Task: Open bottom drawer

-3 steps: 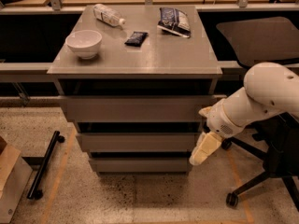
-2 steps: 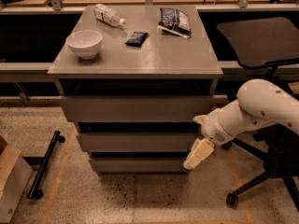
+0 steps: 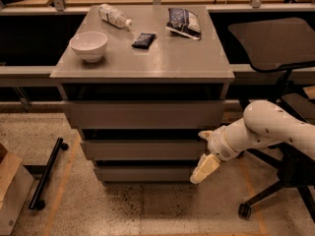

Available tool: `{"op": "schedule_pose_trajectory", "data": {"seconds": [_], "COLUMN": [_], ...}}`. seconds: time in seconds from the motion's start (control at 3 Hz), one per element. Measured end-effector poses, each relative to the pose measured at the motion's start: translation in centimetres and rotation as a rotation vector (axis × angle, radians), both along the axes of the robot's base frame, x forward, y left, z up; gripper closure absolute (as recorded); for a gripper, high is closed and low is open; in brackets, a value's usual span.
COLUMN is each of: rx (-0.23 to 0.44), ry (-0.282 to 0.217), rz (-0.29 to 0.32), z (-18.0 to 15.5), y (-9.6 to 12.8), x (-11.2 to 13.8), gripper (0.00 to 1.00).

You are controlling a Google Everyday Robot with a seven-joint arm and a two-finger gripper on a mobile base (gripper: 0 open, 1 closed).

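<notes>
**Operator:** What has changed over the last second?

**Technician:** The gripper (image 3: 205,167) has travelled down and leftward. It was beside the middle drawer (image 3: 142,150) and is now at the right end of the bottom drawer (image 3: 145,173). No drawer has shifted.

**Operator:** Gripper state and target position?

**Technician:** The gripper is open, and nothing is visibly held. The bottom drawer lies immediately left of the gripper, and its front appears shut. Its right edge is either touching the tip or just beside it; which one cannot be told.

**Operator:** Failure modes from here?

**Technician:** Four, by judgement.
1. The front has no handle, so a tip that misses the dark gap above it will slide off the flat face.
2. The middle drawer sits just above the gripper, so entering too high would catch that front and open the wrong drawer.
3. Pulling from the far right end loads the drawer off-centre, so it may skew and bind.
4. The office chair (image 3: 275,43), to the right of the gripper and behind the arm (image 3: 266,127), narrows the retreat path.

**Operator:** Surfaces?

**Technician:**
- **Drawer fronts:** flat, matte grey and rectangular, and likely low in friction.
- **Gripper tip:** cream, smooth, shaped like a blunt wedge.
- **Arm shell:** white and rounded.
- **Floor** (image 3: 147,210), below the gripper: speckled and hard-looking.
</notes>
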State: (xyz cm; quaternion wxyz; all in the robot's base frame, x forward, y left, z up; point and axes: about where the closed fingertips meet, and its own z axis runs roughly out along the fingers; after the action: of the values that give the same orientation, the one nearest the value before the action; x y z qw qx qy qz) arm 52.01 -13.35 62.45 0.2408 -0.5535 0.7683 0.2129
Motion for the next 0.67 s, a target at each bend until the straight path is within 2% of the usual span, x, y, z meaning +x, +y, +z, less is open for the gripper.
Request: {"op": "schedule_pose_trajectory", "data": {"seconds": [0.33,0.67], "rx": [-0.033,-0.018], "ry": [0.016,0.043], "rz": [0.006,-0.005], "z": [-0.2,-2.6], "y": [0.1,-0.6], "x": [-0.3,-1.0], "gripper": [0.00,0.00]}}
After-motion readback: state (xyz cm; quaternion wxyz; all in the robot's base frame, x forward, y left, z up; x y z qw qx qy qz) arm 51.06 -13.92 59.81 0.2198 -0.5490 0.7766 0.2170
